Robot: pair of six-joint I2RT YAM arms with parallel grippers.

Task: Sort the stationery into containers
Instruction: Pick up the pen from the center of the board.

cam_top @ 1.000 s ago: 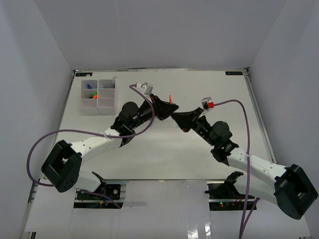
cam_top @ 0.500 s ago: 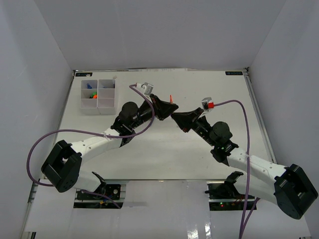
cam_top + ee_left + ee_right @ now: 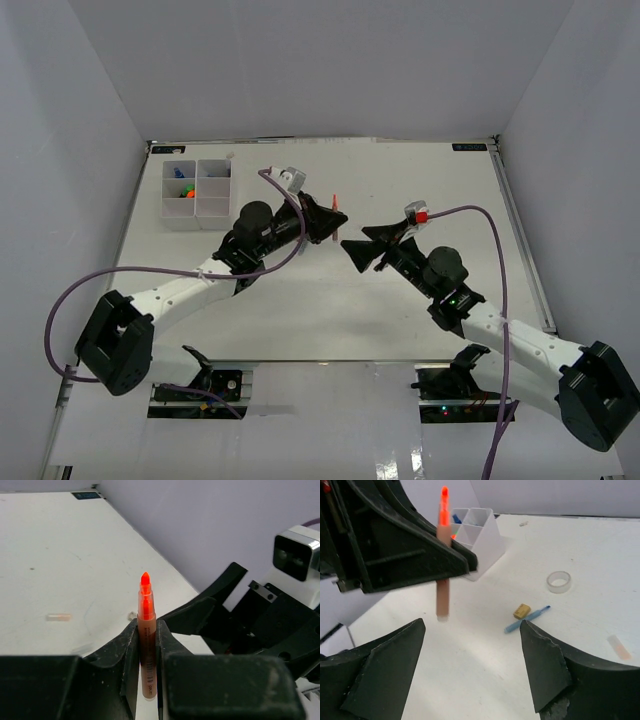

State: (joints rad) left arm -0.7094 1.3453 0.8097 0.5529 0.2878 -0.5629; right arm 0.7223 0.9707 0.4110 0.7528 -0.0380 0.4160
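The left arm reaches over the table's [image 3: 300, 320] middle, the left gripper [image 3: 332, 220] clamping an orange highlighter [image 3: 146, 611] upright, bare tip up. The right gripper [image 3: 352, 248] hangs just beside it, jaws wide. The tray [image 3: 195, 213] sits at the far-left corner.

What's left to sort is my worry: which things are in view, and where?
orange highlighter: one, orange, upright in left gripper
organiser tray: one, translucent white, table far-left corner
sorted items: a few, blue, green, orange, tray's left column
tape ring: one, clear, on table
brass clip: one, yellowish, on table
blue pen: one, blue, beside brass clip
pale piece: one, translucent, on table
left gripper: one, black, shut on highlighter
right gripper: one, black, open, empty
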